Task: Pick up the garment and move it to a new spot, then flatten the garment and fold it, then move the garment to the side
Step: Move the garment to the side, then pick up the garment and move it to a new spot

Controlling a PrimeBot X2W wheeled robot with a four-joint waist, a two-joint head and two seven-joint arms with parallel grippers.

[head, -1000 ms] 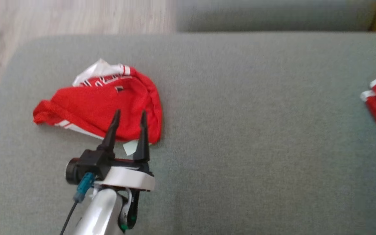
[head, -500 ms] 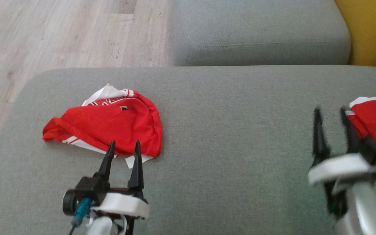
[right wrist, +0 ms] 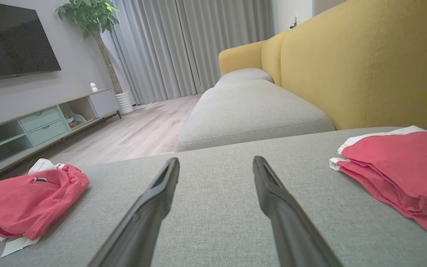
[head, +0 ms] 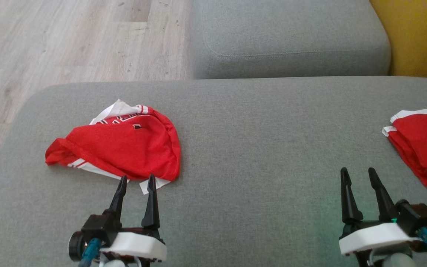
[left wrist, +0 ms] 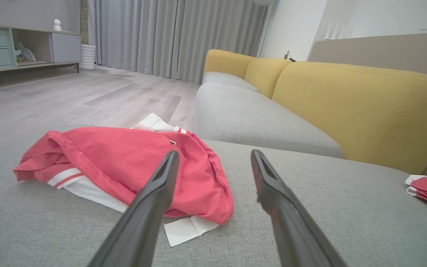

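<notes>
A crumpled red garment [head: 124,152] with white trim and a white tag lies on the left part of the grey sofa cushion [head: 258,148]. It also shows in the left wrist view [left wrist: 106,155] and the right wrist view [right wrist: 24,200]. My left gripper [head: 137,177] stands open, its fingertips at the garment's near edge with nothing between them [left wrist: 214,154]. Near the front right, my right gripper [head: 357,170] is open and empty above bare cushion [right wrist: 216,159].
A second red garment [head: 424,144], folded, lies at the cushion's right edge, just right of the right gripper [right wrist: 395,167]. Behind are another grey cushion [head: 287,33], a yellow backrest [head: 417,33] and wooden floor [head: 50,40] at the left.
The head camera has shifted. My left gripper has drawn back from over the garment to its near edge. My right gripper has come into view and settled at the lower right.
</notes>
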